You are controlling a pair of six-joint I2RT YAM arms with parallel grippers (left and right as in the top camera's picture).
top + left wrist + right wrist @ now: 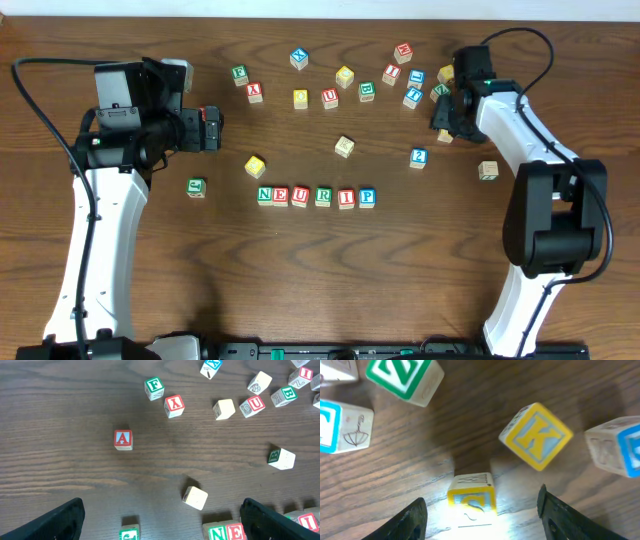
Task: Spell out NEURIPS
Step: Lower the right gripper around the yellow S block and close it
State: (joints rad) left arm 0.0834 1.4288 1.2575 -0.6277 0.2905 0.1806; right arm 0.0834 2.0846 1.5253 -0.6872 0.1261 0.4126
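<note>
The row [312, 196] mid-surface [300, 280] is reading NEURIP, so only the S is missing. What looks like the S block [471, 496] is sitting near the far right corner, right between the spread fingers of the right hand [481, 502], which is open and gripping nothing. The left hand [213, 128] is hanging open by the left edge, way farther off. I'm guessing the right arm grabs it, then carries it toward the near edge, beside the P [367, 197].

We count six small painted wooden letter cubes [323, 196] lined up in one row, just toward 6 o'clock from the middle of the single dark brown wooden table [300, 280]. Around it we make out over twenty loose letter cubes [345, 76], mostly scattered from 11 to 2 o'clock, several of them partly hidden. There are two white-and-black robot arms: the left arm [100, 230] at 9 o'clock and the right arm [530, 140] at 3 o'clock.
</note>
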